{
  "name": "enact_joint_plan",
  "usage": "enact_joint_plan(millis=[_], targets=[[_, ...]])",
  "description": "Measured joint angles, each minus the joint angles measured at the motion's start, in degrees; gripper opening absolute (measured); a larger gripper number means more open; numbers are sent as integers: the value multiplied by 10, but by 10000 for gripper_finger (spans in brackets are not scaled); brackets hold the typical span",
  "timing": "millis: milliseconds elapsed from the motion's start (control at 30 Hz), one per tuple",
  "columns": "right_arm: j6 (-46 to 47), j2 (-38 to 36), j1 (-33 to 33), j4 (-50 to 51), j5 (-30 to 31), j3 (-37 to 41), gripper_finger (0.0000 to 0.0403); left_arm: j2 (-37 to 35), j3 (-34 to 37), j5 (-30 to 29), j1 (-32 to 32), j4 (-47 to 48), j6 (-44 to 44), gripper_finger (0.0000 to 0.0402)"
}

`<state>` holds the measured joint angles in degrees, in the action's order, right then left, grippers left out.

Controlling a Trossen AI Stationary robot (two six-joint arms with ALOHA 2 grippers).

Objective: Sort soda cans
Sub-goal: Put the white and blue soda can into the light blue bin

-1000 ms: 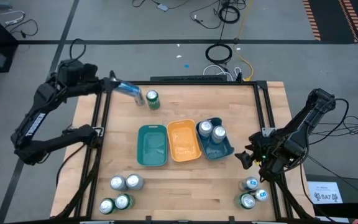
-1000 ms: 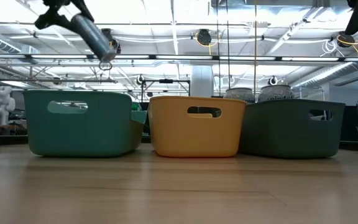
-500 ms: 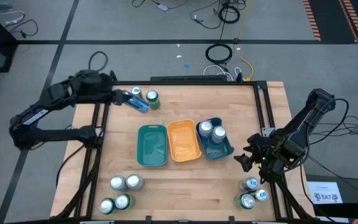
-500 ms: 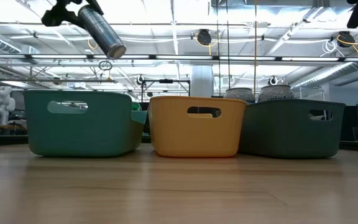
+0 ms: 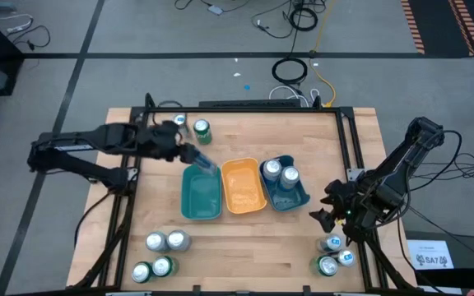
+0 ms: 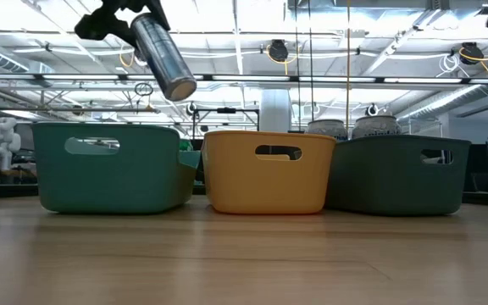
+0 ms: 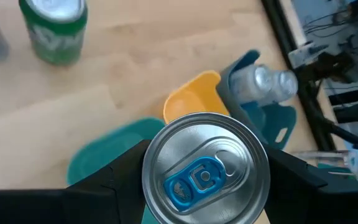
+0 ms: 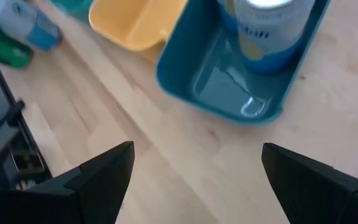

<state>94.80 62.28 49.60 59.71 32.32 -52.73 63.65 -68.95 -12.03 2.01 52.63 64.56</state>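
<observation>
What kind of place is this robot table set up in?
Probably a lab or workshop hall: grey floor with loose black cables, exposed ceiling pipes and ducts, and a black-framed wooden table between two arms.

A soda can stands in the blue tray.

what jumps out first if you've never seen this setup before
The left end effector holds a soda can tilted in the air above the far edge of the teal tray. Three trays sit side by side mid-table: teal, yellow tray, and blue tray already holding two cans. Clusters of cans wait at the table's front corners, and the right end effector hangs open beside the blue tray.
</observation>
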Motion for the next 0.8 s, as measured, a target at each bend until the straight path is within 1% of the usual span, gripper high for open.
enact_joint_plan(millis=[133,267,367,500,600,700,800], targets=[[-22,0,0,0,-29,0,345,33,0,-30,-53,1,65,247],[-44,0,0,0,-27,0,345,64,0,-53,-93,5,126,247],[-56,0,0,0,-27,0,345,85,0,-64,-110,18,168,247],[-70,0,0,0,-27,0,345,106,0,-71,-116,89,231,247],[-75,0,0,0,-27,0,345,117,0,-81,-114,132,263,247],[-75,0,0,0,-27,0,345,127,0,-97,-105,156,271,247],[-75,0,0,0,-27,0,345,141,0,-101,-93,160,267,247]])
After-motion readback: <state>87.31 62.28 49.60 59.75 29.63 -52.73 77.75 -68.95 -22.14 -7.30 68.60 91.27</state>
